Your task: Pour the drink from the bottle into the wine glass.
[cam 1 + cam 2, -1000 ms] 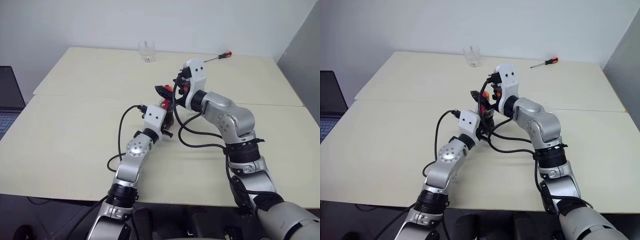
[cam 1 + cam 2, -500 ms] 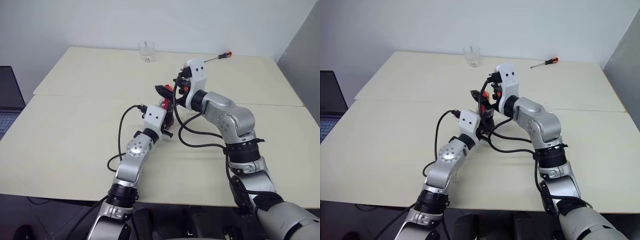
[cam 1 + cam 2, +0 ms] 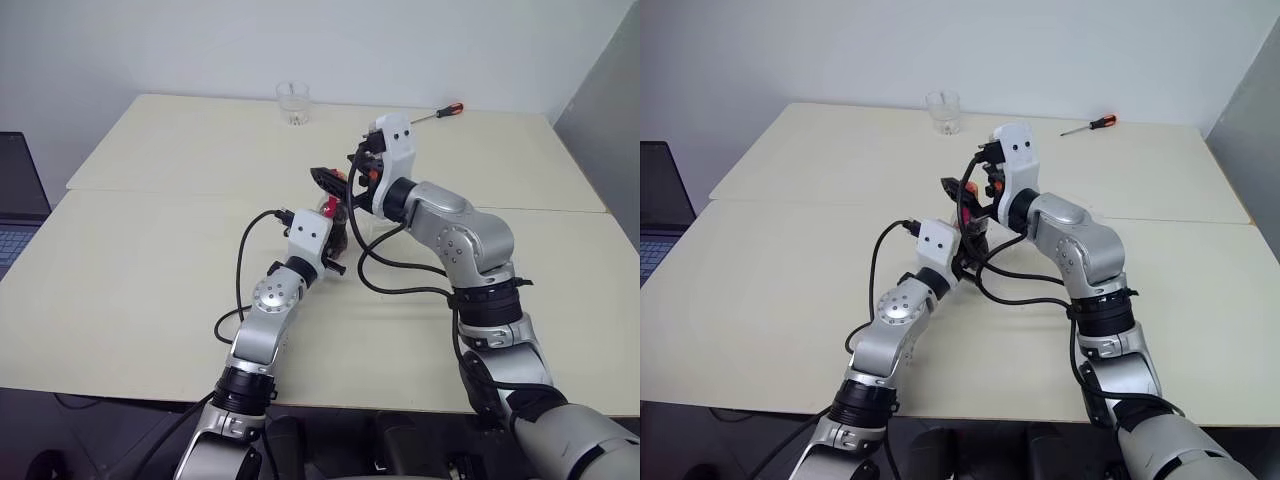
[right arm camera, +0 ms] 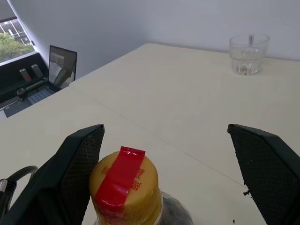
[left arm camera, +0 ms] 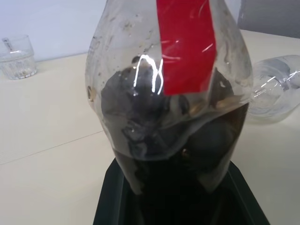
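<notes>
Red tape runs as a plain strip over the yellow cap (image 4: 123, 186) and down the clear shoulder of the bottle (image 5: 168, 93); faint red print shows on the cap beside the strip, too small to read. Dark brown-red drink (image 5: 187, 154) fills the lower part of the bulbous body, with droplets clinging to the plastic above the liquid line. Upright near the middle of the pale worktop (image 3: 150, 280), the bottle is clenched around its middle by the left hand (image 5: 173, 197). Just above it, the right hand (image 4: 168, 173) is spread wide, one black finger on each side of the cap and neither touching it. Lying clear and rounded just beside the bottle is part of the wine glass (image 5: 276, 89). Near the far edge of the worktop stand a short tumbler (image 3: 293, 102) and, well apart from it, a screwdriver (image 3: 440, 113) with an orange-and-black handle. A laptop (image 3: 18, 200) sits beyond the worktop's left edge.
</notes>
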Available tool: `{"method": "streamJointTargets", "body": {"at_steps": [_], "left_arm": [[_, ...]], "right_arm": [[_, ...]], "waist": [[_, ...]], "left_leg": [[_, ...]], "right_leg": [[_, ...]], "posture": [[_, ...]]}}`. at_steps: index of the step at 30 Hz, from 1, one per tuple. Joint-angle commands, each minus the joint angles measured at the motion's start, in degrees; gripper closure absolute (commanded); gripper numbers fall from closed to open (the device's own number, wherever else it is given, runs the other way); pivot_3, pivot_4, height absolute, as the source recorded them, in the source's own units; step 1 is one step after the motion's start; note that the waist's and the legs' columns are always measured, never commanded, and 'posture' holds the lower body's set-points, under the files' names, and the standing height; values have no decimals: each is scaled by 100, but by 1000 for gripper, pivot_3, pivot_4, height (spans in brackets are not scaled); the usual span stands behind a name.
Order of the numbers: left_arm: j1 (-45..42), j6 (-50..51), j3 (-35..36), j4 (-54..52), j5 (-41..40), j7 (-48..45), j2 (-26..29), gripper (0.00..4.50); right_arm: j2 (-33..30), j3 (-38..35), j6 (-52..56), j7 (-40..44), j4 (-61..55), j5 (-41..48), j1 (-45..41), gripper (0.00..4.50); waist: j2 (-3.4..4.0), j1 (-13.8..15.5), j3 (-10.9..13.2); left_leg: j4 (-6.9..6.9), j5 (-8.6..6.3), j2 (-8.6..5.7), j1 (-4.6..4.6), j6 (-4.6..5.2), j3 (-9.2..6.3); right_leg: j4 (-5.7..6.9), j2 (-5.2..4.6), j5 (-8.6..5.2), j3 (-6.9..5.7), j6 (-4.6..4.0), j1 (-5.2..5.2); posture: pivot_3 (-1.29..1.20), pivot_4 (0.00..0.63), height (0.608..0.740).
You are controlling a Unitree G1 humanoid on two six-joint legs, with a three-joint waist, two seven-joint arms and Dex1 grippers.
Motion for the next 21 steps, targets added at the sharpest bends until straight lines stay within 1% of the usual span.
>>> {"method": "streamJointTargets", "body": {"at_steps": [1, 12, 19, 21], "left_arm": [[-109, -153, 27, -227, -45, 0, -35, 3782], [-93, -149, 24, -250, -51, -20, -25, 3782], [-79, -139, 13, -271, -47, -23, -24, 3782], [-88, -138, 10, -261, -45, -21, -28, 3782]], "right_arm": [[-50, -127, 23, 8, -353, 81, 10, 0], [-143, -193, 287, -30, -747, 135, 347, 0], [-177, -198, 346, -40, -903, 212, 403, 0], [-179, -196, 340, -35, -905, 226, 390, 379]], "waist": [[0, 0, 0], [0, -1, 0], [0, 0, 0], [0, -1, 0]], "left_leg": [[0, 0, 0, 0, 0, 0], [0, 0, 0, 0, 0, -1], [0, 0, 0, 0, 0, -1], [0, 0, 0, 0, 0, -1]], "right_leg": [[0, 0, 0, 0, 0, 0], [0, 0, 0, 0, 0, 0], [0, 0, 0, 1, 0, 0], [1, 0, 0, 0, 0, 0]], "posture": [[0, 150, 740], [0, 150, 740], [0, 150, 740], [0, 150, 740]]}}
